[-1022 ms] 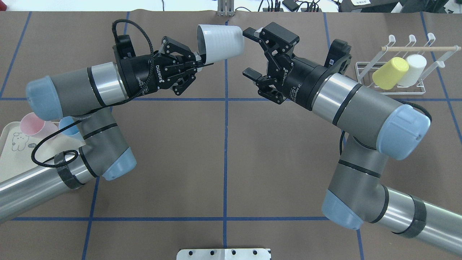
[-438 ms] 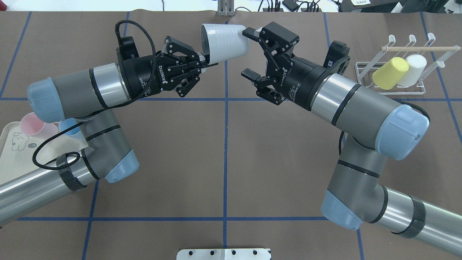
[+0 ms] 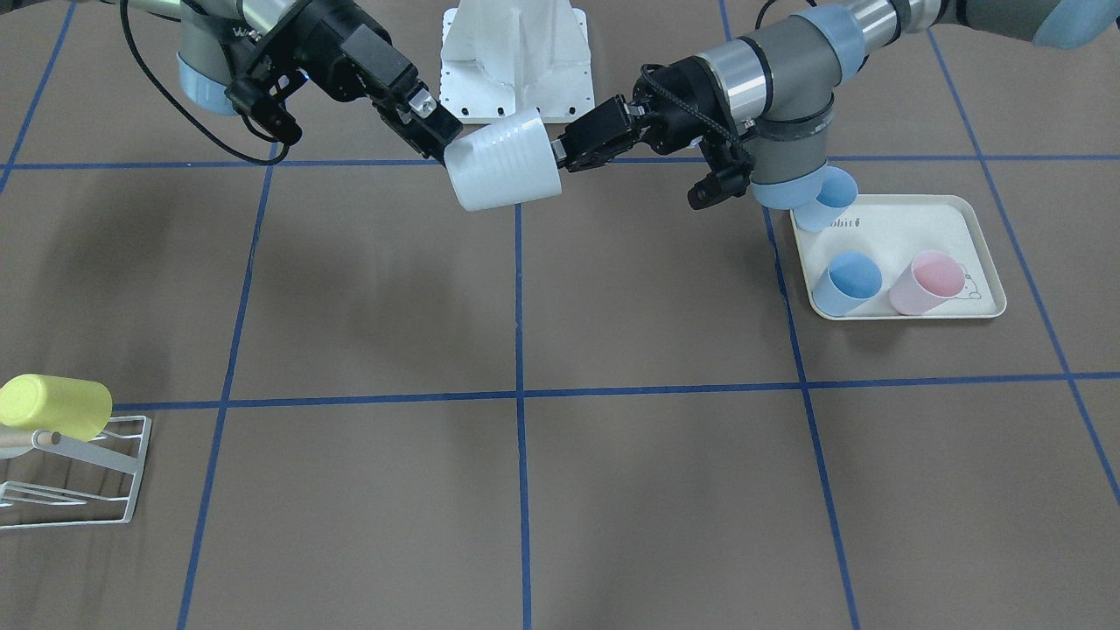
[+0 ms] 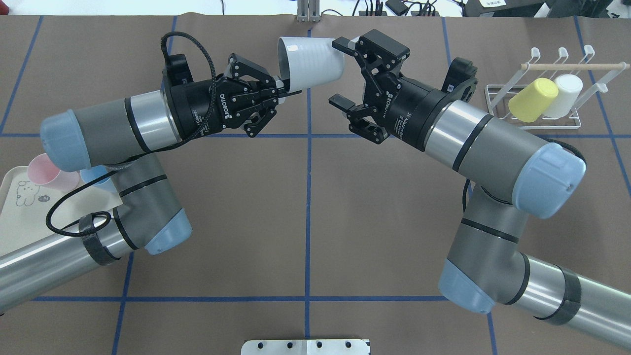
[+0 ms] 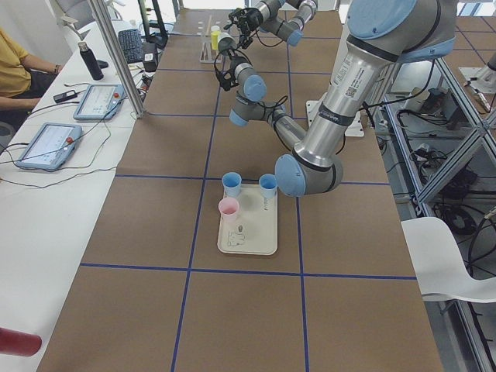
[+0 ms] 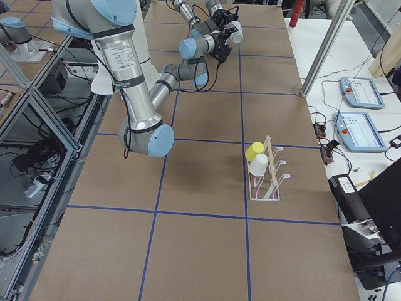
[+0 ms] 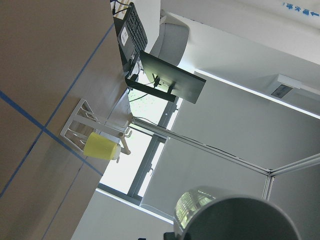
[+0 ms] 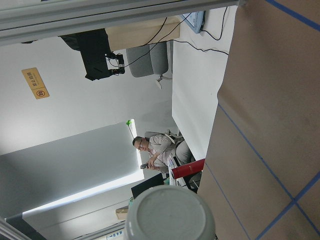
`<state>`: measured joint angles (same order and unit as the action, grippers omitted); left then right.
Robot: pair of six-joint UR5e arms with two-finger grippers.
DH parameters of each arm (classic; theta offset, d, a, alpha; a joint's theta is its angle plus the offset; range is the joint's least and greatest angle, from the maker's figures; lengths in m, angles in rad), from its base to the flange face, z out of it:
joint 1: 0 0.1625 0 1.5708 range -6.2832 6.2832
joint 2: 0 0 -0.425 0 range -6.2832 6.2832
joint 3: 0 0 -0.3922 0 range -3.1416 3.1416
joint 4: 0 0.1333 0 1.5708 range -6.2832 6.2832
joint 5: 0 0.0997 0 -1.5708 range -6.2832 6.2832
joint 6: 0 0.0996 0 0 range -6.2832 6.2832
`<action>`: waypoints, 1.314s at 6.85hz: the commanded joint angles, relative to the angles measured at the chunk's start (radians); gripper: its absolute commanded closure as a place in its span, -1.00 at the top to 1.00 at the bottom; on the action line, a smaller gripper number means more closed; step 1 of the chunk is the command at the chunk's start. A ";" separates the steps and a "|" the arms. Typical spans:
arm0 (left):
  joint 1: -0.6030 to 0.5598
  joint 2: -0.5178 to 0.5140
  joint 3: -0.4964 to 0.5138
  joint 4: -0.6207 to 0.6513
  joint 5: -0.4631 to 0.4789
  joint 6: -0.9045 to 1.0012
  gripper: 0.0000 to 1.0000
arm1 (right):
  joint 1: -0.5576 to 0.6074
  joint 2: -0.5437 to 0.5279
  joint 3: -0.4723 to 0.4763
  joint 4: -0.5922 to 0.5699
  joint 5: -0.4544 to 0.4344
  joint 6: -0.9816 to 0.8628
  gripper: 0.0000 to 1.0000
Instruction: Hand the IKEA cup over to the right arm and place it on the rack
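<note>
My left gripper [image 4: 282, 90] is clamped on the rim of the cup [image 4: 310, 61], holding it in the air over the table's far middle. The cup lies sideways, its long axis pointing at my right gripper [image 4: 339, 73]. Those fingers stand apart, with the closed base at their mouth and the far finger touching it or nearly so. The cup is tapered, faintly ribbed white plastic, probably slick. The wire rack [image 4: 572, 65] stands well off to my right.

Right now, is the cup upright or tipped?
On its side: the cup hangs in the air, mouth toward the left gripper, base toward the right gripper.
</note>
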<state>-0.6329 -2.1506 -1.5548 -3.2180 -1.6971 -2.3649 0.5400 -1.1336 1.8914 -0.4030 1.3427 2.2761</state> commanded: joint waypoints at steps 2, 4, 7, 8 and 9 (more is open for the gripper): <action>0.021 0.003 -0.025 0.009 0.000 0.009 -1.00 | 0.002 0.000 0.000 0.000 0.000 0.005 0.99; 0.036 0.011 -0.037 0.010 -0.003 0.016 -1.00 | 0.003 0.000 0.000 0.000 0.000 0.005 0.99; 0.045 0.006 -0.039 0.010 -0.001 0.018 -1.00 | 0.000 0.000 -0.002 0.000 -0.013 0.005 0.98; 0.047 0.008 -0.042 0.010 -0.001 0.018 -1.00 | 0.000 -0.002 -0.002 0.001 -0.013 0.005 0.87; 0.047 0.008 -0.042 0.010 -0.003 0.018 -1.00 | -0.003 -0.002 0.000 0.001 -0.013 0.005 0.61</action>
<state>-0.5867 -2.1432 -1.5959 -3.2076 -1.6985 -2.3471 0.5391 -1.1346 1.8901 -0.4024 1.3302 2.2810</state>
